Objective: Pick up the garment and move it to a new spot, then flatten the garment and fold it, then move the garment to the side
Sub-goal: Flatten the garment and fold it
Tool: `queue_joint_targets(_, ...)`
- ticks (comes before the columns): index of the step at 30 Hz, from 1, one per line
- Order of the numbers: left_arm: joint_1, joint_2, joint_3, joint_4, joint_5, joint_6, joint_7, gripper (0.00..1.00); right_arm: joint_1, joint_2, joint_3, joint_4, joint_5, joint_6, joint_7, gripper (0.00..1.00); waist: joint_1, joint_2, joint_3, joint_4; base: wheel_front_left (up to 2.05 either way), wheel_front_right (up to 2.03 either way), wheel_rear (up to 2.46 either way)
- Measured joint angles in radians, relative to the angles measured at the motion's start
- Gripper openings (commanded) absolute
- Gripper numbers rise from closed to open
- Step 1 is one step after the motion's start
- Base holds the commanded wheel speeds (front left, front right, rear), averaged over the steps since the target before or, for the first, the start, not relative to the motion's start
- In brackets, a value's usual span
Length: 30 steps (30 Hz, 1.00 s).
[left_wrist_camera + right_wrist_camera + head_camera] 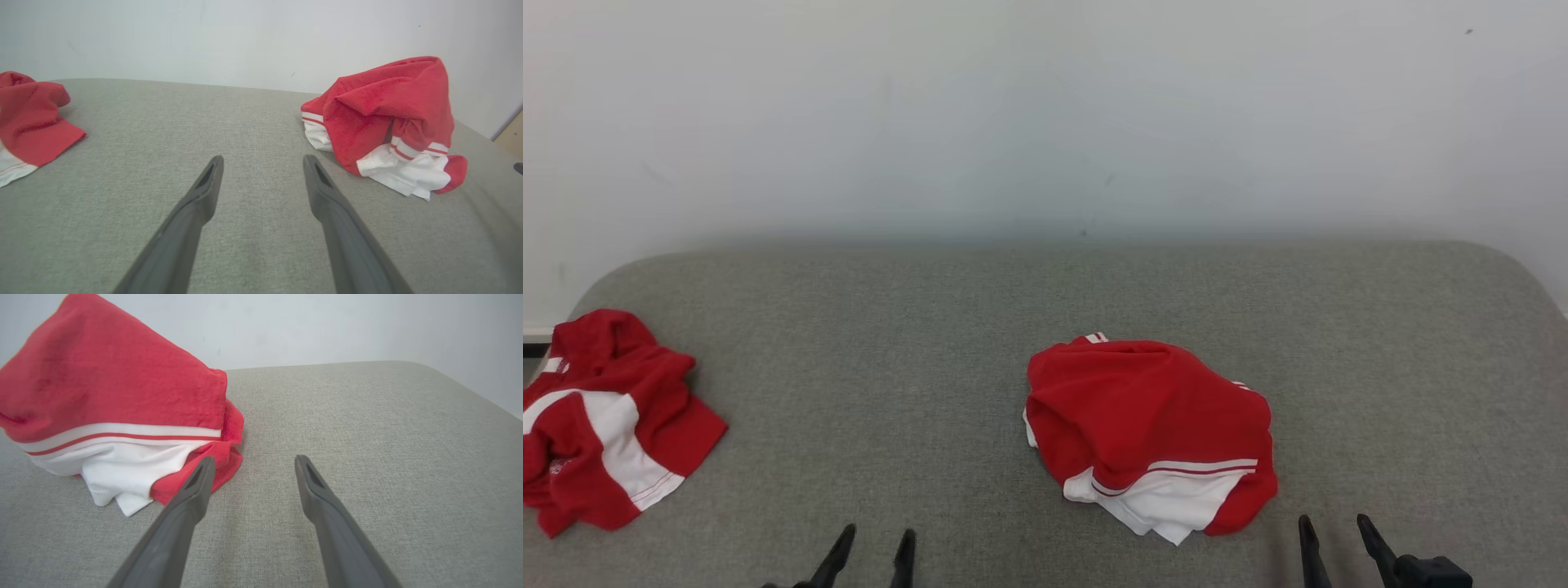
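**Crumpled garment lies ahead, closer to the right arm**

The red-and-white garment [1143, 416] sits in a loose heap near the middle of the grey cloth-covered tabletop [915, 327]. Its white, striped hem is turned toward the robot. From above, the heap runs slantwise from far left to near right, and its near-right corner comes down close to the right pincer [1333, 519].

That pincer hangs low over the cloth with its fingers apart and nothing between them. In the right wrist view one finger crosses the red hem's edge. It only passes in front of the fabric and does not touch it.

The left pincer [879, 532] is also spread and holds nothing. It points at bare tabletop, with the heap off to its right and well apart from it.

A second red-and-white garment [596, 416] lies bunched at the far left edge, well clear of both arms. The central heap looks like the one to be picked up.

The pick-up has not yet begun. The right arm seems to have the shorter reach, a small swing to its left onto the near corner. The left arm would need to cross further inward.
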Motion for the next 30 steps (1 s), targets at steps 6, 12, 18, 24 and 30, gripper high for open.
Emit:
queue_joint_targets(6,-0.137,0.024,-0.158,0.014,-0.079,0.0,0.051,1.0,-0.013,0.0,0.016,-0.015,-0.011,0.0,0.013,1.0,0.0,0.0,0.011,-0.063,0.0,0.0,0.0)
queue_joint_targets(12,-0.233,0.036,-0.262,0.101,-0.119,0.0,0.073,1.0,-0.028,0.0,0.027,-0.034,-0.015,0.0,0.022,1.0,0.0,0.0,0.027,-0.158,0.0,0.0,0.0)
queue_joint_targets(18,-0.303,0.03,-0.296,0.17,-0.143,0.0,0.056,1.0,-0.037,0.0,0.034,-0.034,-0.007,0.0,0.022,1.0,0.0001,0.0,0.052,-0.261,0.0,0.0,0.0)
queue_joint_targets(24,-0.369,0.015,-0.297,0.241,-0.143,0.006,0.036,0.45,-0.047,0.0,0.035,-0.024,0.003,0.0,0.012,1.0,0.0001,0.0,0.088,-0.352,0.0,0.0,0.0)
queue_joint_targets(30,-0.465,0.004,-0.311,0.234,-0.108,0.01,-0.007,0.0,-0.051,0.0,0.031,-0.009,0.012,0.0,0.004,1.0,0.0002,0.0001,0.115,-0.374,0.0,0.0,0.0)
